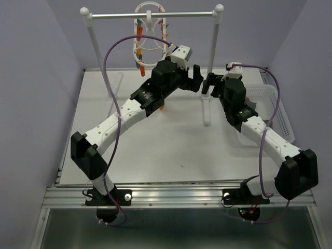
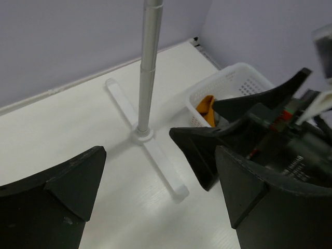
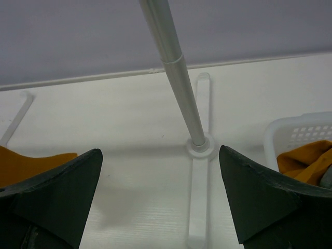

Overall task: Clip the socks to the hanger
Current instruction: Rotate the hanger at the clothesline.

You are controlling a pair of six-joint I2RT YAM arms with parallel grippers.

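Hanger point(image 1: 138, 45) hangs by top hook from rail point(image 1: 155, 15) of stand, left of centre. In top view, oval's long axis runs up-down, crosswise to rail; orange and teal clips dangle below.

One mustard-orange sock point(image 2: 206, 108) sits crumpled in basket point(image 2: 233, 78) at right, grey fabric just beside it; its long axis can't be told. Second orange sock point(image 3: 31, 165) hangs from hanger behind left arm, mostly hidden.

Left gripper point(image 1: 197, 79) and right gripper point(image 1: 209, 85) face each other, tips near, beside right post. Both jaws spread, holding nothing.
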